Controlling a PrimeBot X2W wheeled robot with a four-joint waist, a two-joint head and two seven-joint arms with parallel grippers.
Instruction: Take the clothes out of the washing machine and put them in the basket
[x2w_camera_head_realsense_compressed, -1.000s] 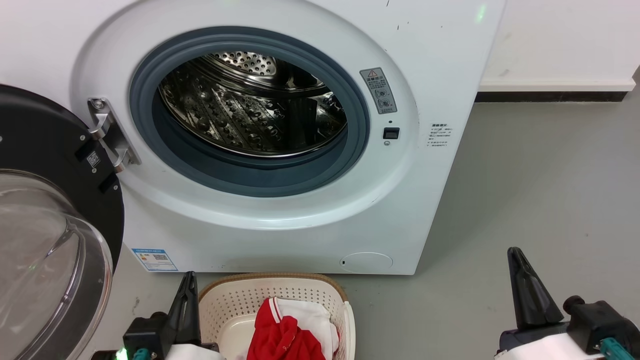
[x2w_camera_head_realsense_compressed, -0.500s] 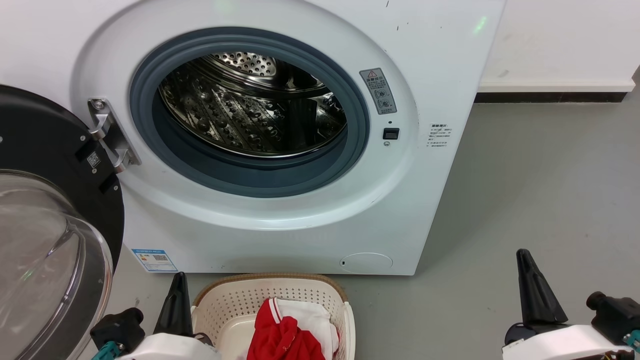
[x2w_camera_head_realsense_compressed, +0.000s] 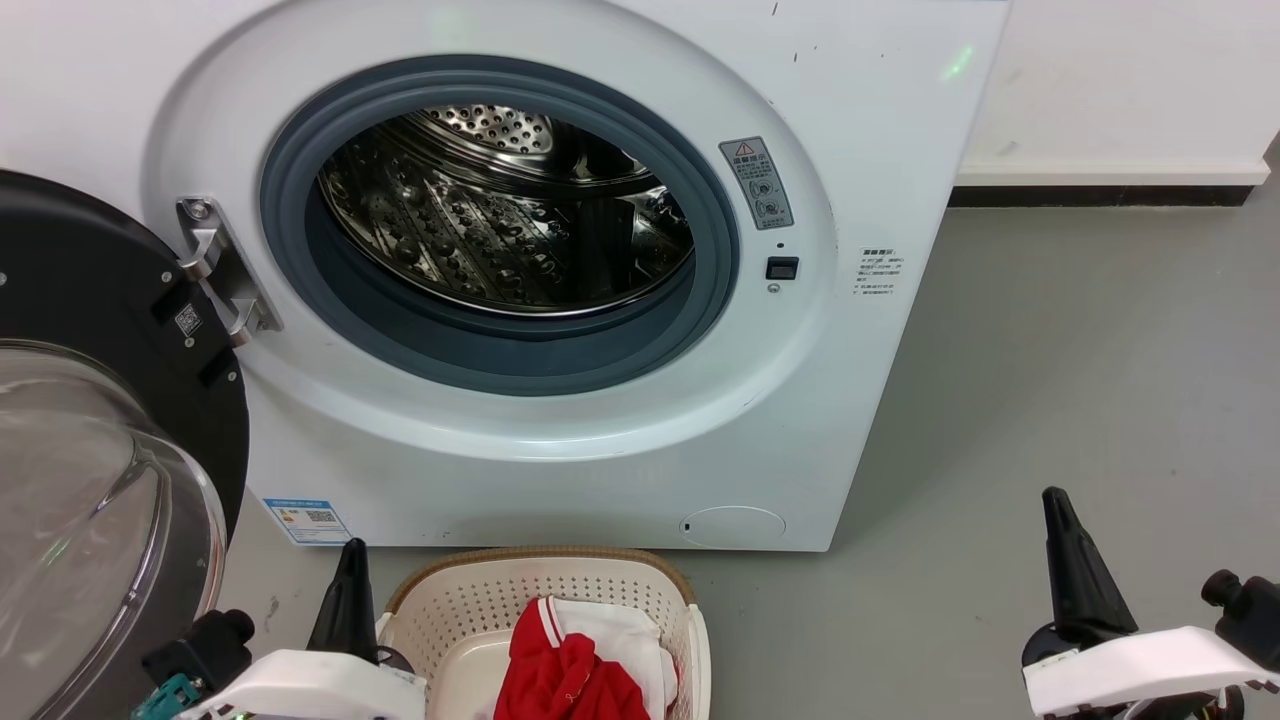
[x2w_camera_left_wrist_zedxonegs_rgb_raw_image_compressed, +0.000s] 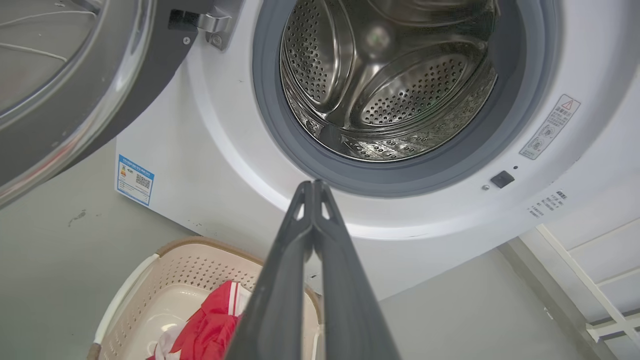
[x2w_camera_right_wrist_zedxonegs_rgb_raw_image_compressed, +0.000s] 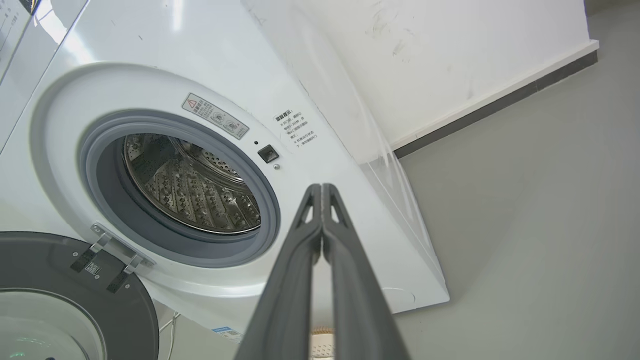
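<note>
The white washing machine (x2w_camera_head_realsense_compressed: 880, 120) stands with its round glass door (x2w_camera_head_realsense_compressed: 90, 480) swung open to the left. Its steel drum (x2w_camera_head_realsense_compressed: 500, 210) shows bare perforated metal, also seen as the drum (x2w_camera_left_wrist_zedxonegs_rgb_raw_image_compressed: 390, 85) and the drum (x2w_camera_right_wrist_zedxonegs_rgb_raw_image_compressed: 195, 190). On the floor in front sits the cream basket (x2w_camera_head_realsense_compressed: 480, 610), holding red and white clothes (x2w_camera_head_realsense_compressed: 575, 665); the basket (x2w_camera_left_wrist_zedxonegs_rgb_raw_image_compressed: 165, 285) and clothes (x2w_camera_left_wrist_zedxonegs_rgb_raw_image_compressed: 210, 325) appear in the left wrist view too. My left gripper (x2w_camera_head_realsense_compressed: 350, 560) is shut and empty, just left of the basket; its tips (x2w_camera_left_wrist_zedxonegs_rgb_raw_image_compressed: 312, 186) meet. My right gripper (x2w_camera_head_realsense_compressed: 1055, 505) is shut and empty over the floor at the right; its tips (x2w_camera_right_wrist_zedxonegs_rgb_raw_image_compressed: 320, 189) touch.
Grey floor (x2w_camera_head_realsense_compressed: 1080, 380) stretches to the right of the machine up to a white wall with a dark skirting strip (x2w_camera_head_realsense_compressed: 1100, 192). The open door juts out on the left, close to my left arm.
Both arms have drawn down and outward: the left wrist has slid left and the right wrist right. The basket, clothes and machine have stayed put.
</note>
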